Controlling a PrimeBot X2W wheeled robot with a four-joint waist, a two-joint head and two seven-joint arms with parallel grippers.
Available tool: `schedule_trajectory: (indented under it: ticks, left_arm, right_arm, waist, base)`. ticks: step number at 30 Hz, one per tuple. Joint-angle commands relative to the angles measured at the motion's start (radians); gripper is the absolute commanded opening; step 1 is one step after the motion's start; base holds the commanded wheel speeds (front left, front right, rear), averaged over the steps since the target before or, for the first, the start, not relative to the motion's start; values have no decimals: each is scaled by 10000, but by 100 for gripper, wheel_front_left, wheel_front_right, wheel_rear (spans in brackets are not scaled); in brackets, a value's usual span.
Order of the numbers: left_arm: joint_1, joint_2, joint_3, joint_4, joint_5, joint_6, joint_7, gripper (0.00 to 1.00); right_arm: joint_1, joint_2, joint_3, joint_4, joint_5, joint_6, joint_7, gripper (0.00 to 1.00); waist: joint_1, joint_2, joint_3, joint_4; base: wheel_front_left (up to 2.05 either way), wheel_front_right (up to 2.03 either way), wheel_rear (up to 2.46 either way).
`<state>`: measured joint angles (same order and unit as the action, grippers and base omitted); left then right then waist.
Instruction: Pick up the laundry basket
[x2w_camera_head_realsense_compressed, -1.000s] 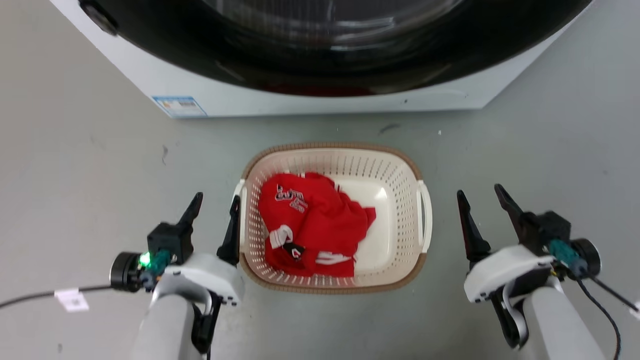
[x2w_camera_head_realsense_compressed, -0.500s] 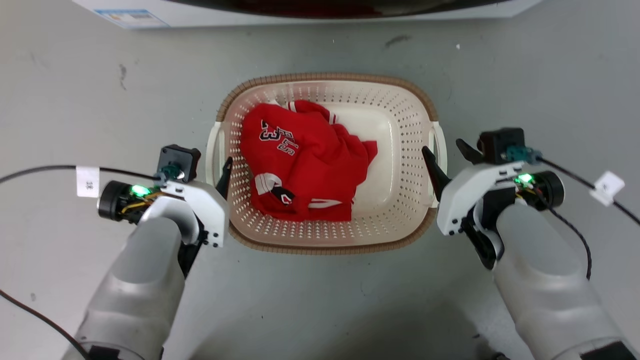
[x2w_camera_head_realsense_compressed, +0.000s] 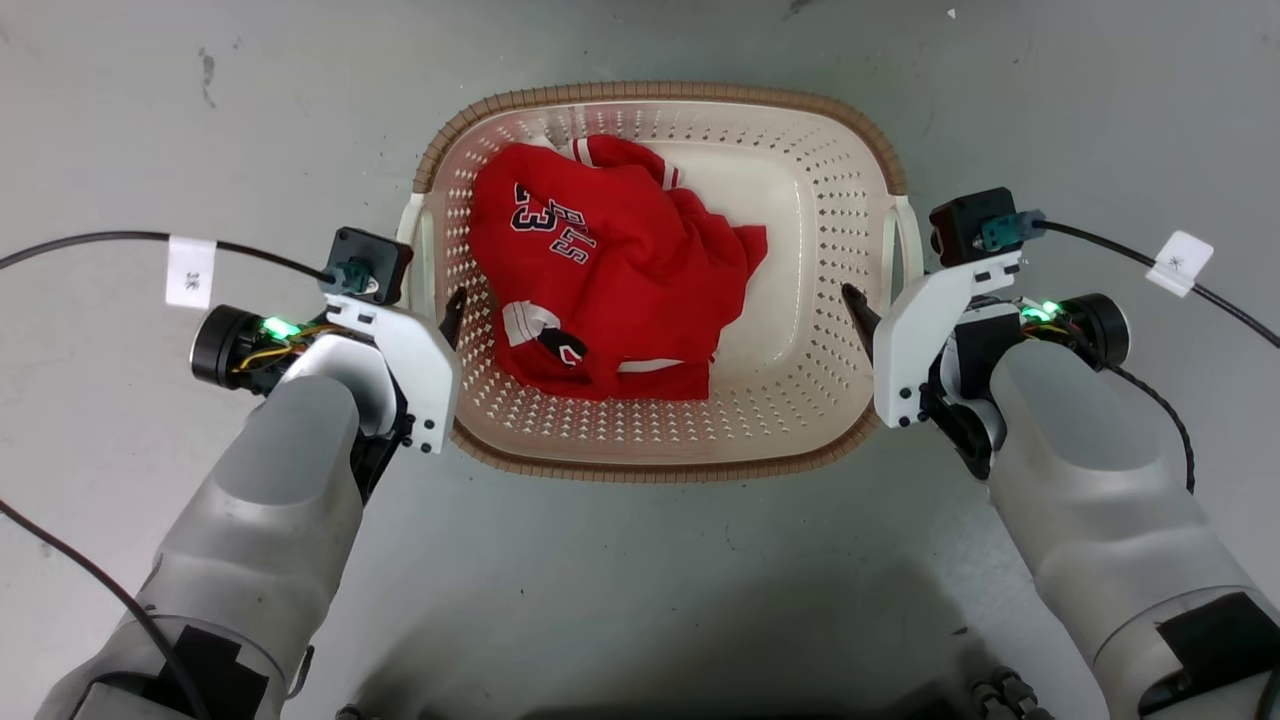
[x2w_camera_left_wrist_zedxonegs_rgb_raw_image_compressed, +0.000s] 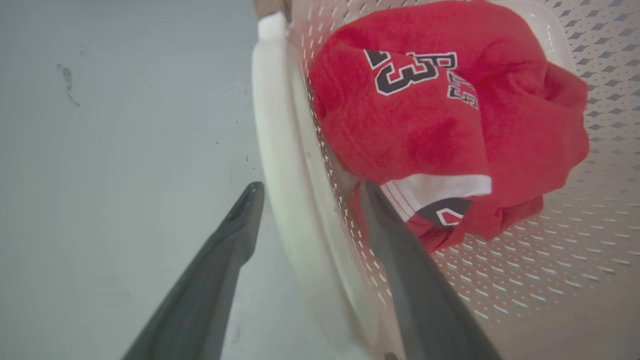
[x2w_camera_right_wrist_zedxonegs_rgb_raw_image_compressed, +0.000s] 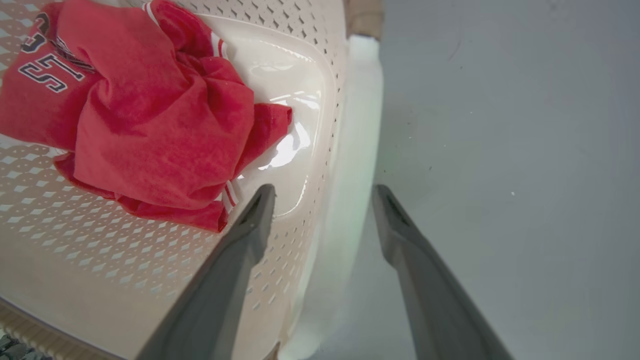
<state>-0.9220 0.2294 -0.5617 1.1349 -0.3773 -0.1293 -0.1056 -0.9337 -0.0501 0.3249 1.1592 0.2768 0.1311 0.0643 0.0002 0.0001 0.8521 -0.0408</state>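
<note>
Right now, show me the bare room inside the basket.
Free: the right half of the basket bottom, between the red shirt and the right wall. Crowded: the left half under the shirt, and both sides, straddled by the left end effector and the right end effector.

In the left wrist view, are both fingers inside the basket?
No: one finger is inside the laundry basket, the other outside its white handle.

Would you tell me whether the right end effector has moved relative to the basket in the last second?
Yes: the right end effector has moved in toward the laundry basket, from the floor beside it to straddling its white handle.
</note>
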Motion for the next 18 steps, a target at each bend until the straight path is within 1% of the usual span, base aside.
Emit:
schedule_trajectory:
  ticks: [1, 6, 12, 15, 16, 17, 18]
  left_arm:
    - [-154, 81, -268, -66, -321, -14, 228, 100]
    - [-274, 315, -1136, -292, -1232, -15, 850, 100]
    - [-404, 569, -1956, -471, -2024, -15, 1005, 100]
    - [-451, 596, -2272, -487, -2422, -15, 1074, 100]
    - [-449, 584, -2407, -589, -2541, -15, 1062, 29]
    - [-484, 634, -2495, -633, -2685, -15, 990, 0]
    - [-495, 671, -2603, -658, -2816, -14, 1002, 0]
  right_arm:
    - [-225, -1, 117, 131, 112, -7, 71, 100]
    - [-477, -1, 331, 418, 309, -7, 150, 100]
    - [-713, -1, 480, 696, 291, -7, 20, 100]
    - [-791, 0, 564, 737, 332, -7, -94, 100]
    - [-814, -1, 568, 749, 384, -7, -135, 100]
    - [-828, -3, 567, 766, 423, -7, -170, 74]
    - [-833, -1, 574, 788, 455, -7, -190, 22]
  waist:
    - [-2, -1, 59, 6]
    - [-2, -1, 191, 31]
    - [-2, -1, 356, 86]
    - [-2, -1, 418, 129]
    - [-2, -1, 437, 139]
    - [-2, -1, 456, 153]
    - [-2, -1, 473, 162]
  base:
    - [0, 0, 0]
    - [0, 0, 0]
    - [0, 0, 0]
    - [0, 0, 0]
    - [0, 0, 0]
    - [0, 0, 0]
    - [0, 0, 0]
